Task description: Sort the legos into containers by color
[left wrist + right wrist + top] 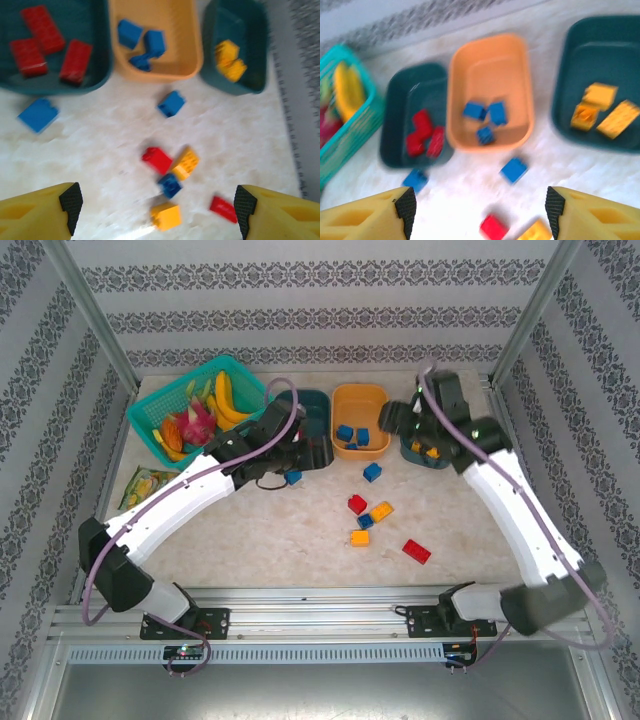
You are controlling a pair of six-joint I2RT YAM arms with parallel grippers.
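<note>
Legos [156,159] lie beyond left gripper [157,202] and right gripper [479,205], both spread empty.

Walls [320,300]: white with grey patterned bands, at 9, 12 and 3 o'clock.
Table [280,540]: pale marbled top.
Posts [90,310]: metal, 10 and 2 o'clock.
Rail [320,625]: aluminium, 6 o'clock.
</note>
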